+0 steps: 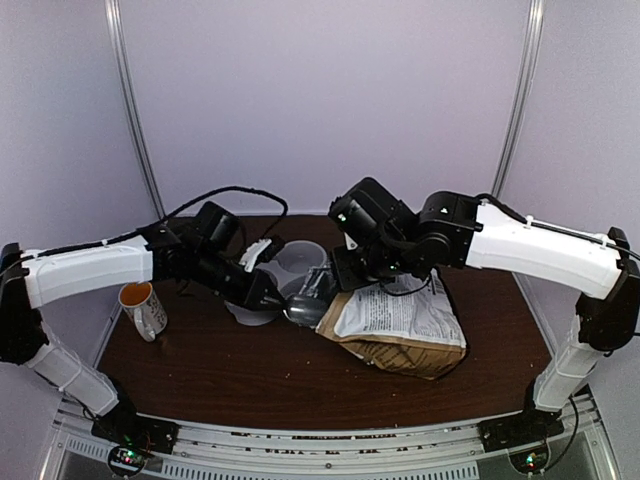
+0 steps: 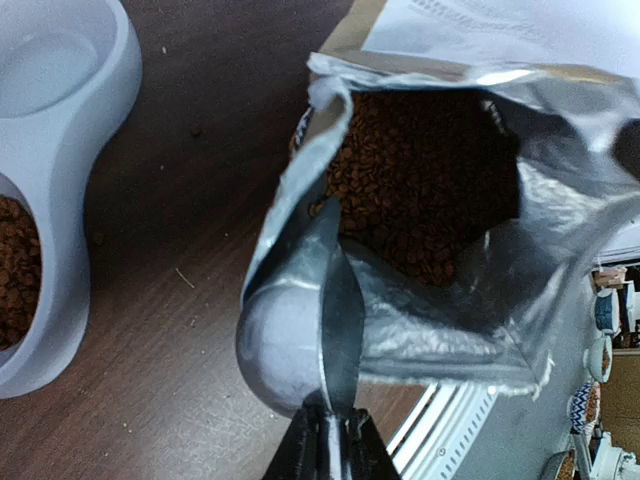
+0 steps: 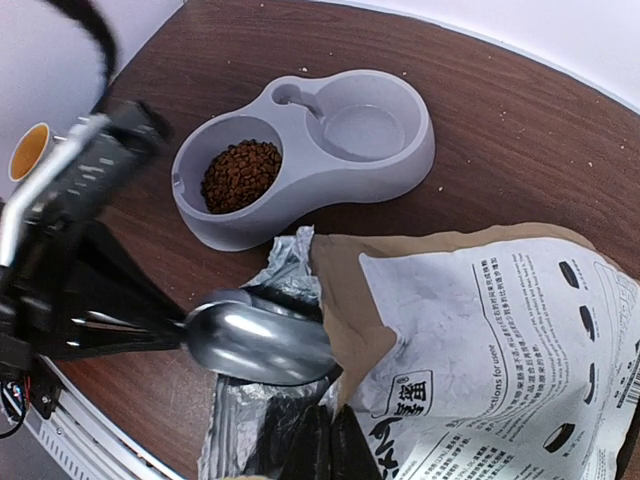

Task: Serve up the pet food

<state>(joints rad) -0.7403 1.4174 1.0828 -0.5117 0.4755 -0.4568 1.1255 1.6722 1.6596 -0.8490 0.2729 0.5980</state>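
Top view, left to right. A mug (image 1: 143,308) is standing at the 9 o'clock edge of the surface (image 1: 250,380). The left hand (image 1: 262,290) is clamping the handle of a metal scoop (image 3: 255,340), whose bowl is moving at the foil mouth of the dog-food bag (image 1: 400,325). At the scoop's 12 o'clock a grey double bowl (image 3: 410,165) is sitting, with kibble (image 3: 240,175) filling one well. More kibble is showing inside the bag, which is lying on its side at the scoop's 3 o'clock. The right hand (image 3: 330,445), fingers closed, is pinching the bag's foil lip.
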